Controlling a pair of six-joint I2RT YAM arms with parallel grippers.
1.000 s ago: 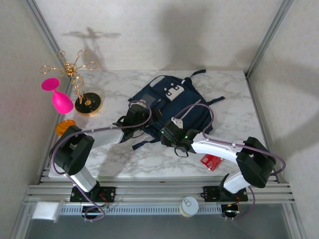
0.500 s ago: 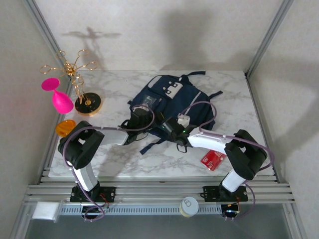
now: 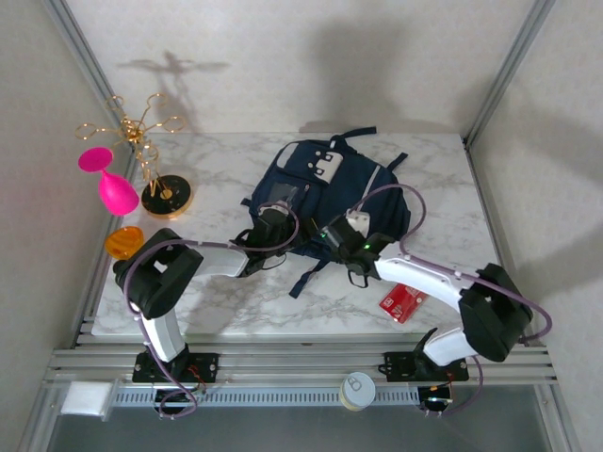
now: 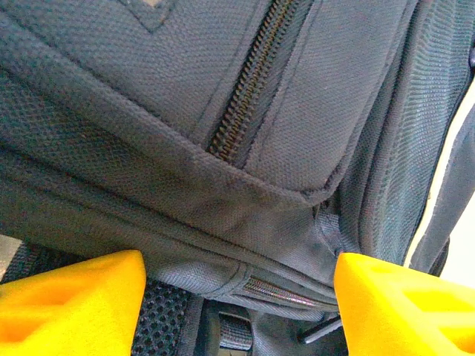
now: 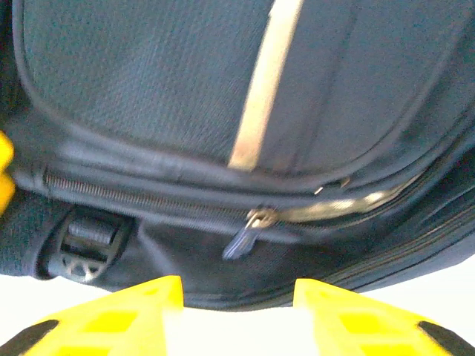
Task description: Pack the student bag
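The student bag, a navy backpack with white patches and a light stripe, lies flat mid-table with one strap trailing toward me and two pointing to the back right. My left gripper is at the bag's near left edge; in the left wrist view its yellow fingers stand wide apart on either side of the bag's seam and a zipper, pressing on nothing. My right gripper is at the bag's near edge. It is open over bare table, just short of a zipper pull on the bag.
A gold wire stand with a pink glass is at the far left, with an orange disc in front of it. A red packet lies near the front right. A white round cap sits on the front rail.
The bag has slid and turned away from me toward the back of the table. Only the right gripper has followed it forward, swinging up and to the right.
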